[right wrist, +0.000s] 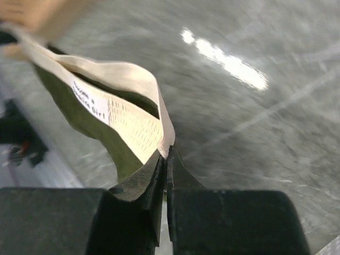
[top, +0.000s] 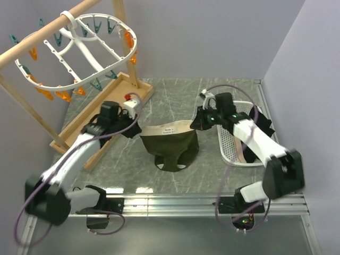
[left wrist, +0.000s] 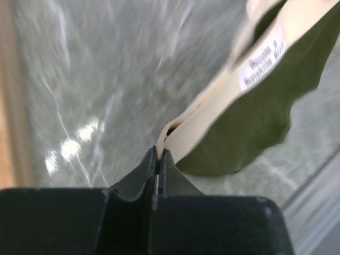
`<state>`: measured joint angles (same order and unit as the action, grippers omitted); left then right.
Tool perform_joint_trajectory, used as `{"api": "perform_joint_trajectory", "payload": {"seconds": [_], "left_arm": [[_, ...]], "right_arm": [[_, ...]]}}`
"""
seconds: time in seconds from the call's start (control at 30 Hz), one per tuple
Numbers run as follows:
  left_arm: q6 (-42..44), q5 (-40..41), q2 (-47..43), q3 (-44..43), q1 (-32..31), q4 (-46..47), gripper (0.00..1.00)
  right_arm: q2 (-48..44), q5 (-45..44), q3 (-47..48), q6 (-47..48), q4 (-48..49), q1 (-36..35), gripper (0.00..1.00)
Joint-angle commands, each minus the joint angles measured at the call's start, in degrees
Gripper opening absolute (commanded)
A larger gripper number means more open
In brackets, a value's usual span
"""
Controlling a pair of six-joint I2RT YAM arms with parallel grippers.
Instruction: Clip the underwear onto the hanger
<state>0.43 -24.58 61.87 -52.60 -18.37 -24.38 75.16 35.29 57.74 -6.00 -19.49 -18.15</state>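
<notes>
The olive-green underwear (top: 170,147) with a pale beige waistband hangs stretched between my two grippers above the marble table. My left gripper (top: 136,129) is shut on the waistband's left corner; the left wrist view shows its jaws pinching the beige band of the underwear (left wrist: 249,122). My right gripper (top: 197,123) is shut on the right corner; the right wrist view shows the underwear (right wrist: 114,119) with its label. The white oval hanger (top: 85,50) with teal and orange clothespins hangs from a wooden pole at the top left, well away from the garment.
A wooden stand with a tray base (top: 114,103) holds the pole at the left. A white basket (top: 229,143) with black and beige clothes stands at the right under my right arm. A metal rail (top: 175,202) runs along the near edge.
</notes>
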Motion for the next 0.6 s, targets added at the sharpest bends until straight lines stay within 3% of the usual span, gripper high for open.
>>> {"api": "perform_joint_trajectory", "payload": {"seconds": [0.0, 0.13, 0.3, 0.4, 0.47, 0.5, 0.57], "left_arm": [[0.37, 7.78, 11.92, -0.22, -1.67, 1.77, 0.01], [0.10, 12.18, 22.64, -4.42, -1.76, 7.85, 0.05], [-0.07, 12.81, 31.73, -11.29, -1.76, 12.34, 0.06], [-2.16, 12.18, 35.95, -15.77, -1.76, 13.22, 0.09], [-2.18, 12.71, 38.58, -18.32, -1.76, 12.70, 0.14], [-2.10, 12.54, 39.90, -19.03, -1.76, 11.91, 0.24], [-1.75, 11.06, 40.17, -19.91, -1.76, 9.89, 0.34]], "right_arm": [[11.04, -7.15, 4.56, -1.99, 2.08, -0.22, 0.00], [22.37, -10.40, 8.18, -2.88, 4.01, -0.30, 0.02], [26.71, -14.10, 12.39, -3.41, 5.60, 0.05, 0.13], [27.15, -17.00, 14.50, -2.88, 4.99, 0.22, 0.28], [27.85, -19.45, 17.22, -2.62, 3.85, 0.22, 0.48], [28.11, -19.47, 18.80, -2.00, 2.10, 0.31, 0.74], [27.77, -19.64, 19.96, -1.21, -0.19, 0.31, 0.76]]}}
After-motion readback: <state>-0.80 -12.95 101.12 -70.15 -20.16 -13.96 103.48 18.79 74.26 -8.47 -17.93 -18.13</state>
